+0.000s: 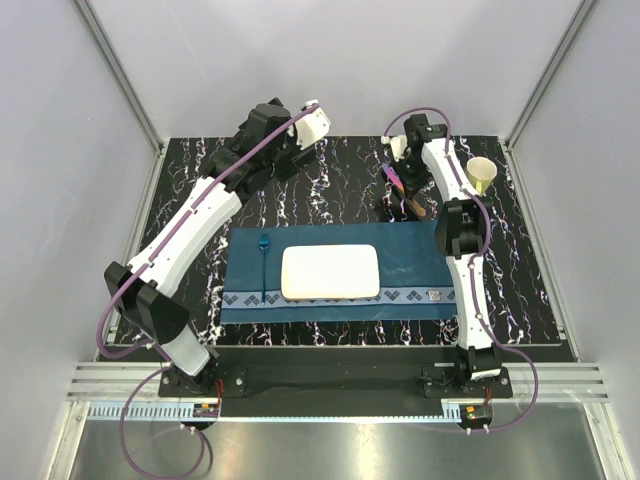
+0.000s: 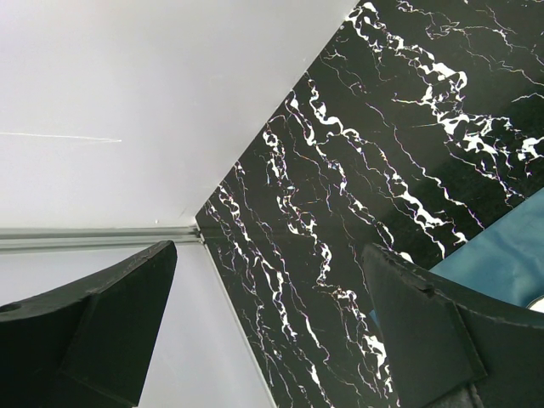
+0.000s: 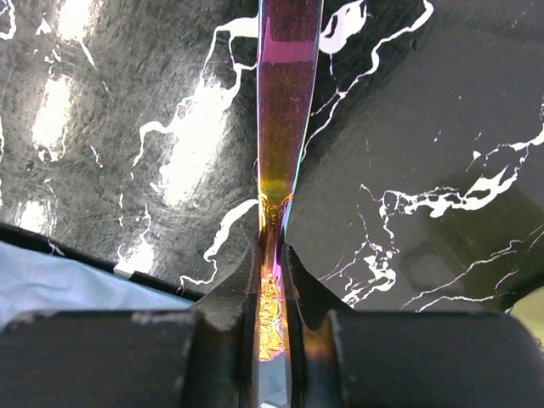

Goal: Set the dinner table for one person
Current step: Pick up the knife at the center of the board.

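The dinner table (image 1: 540, 290) is black with white veins. A teal placemat (image 1: 410, 270) lies near its front and carries a white rectangular plate (image 1: 330, 271) and a blue fork (image 1: 264, 262). My right gripper (image 1: 400, 190) is shut on an iridescent purple-gold utensil (image 1: 396, 178) and holds it just above the table behind the placemat. In the right wrist view the utensil (image 3: 287, 93) runs up from between the closed fingers (image 3: 242, 285). My left gripper (image 1: 300, 150) is open and empty at the back left. Its wrist view shows spread fingers (image 2: 429, 331) over the table (image 2: 357, 170).
A pale yellow cup (image 1: 482, 174) stands at the back right of the table. Grey walls enclose the table on three sides. The placemat's edge shows in the left wrist view (image 2: 501, 255) and the right wrist view (image 3: 59, 285).
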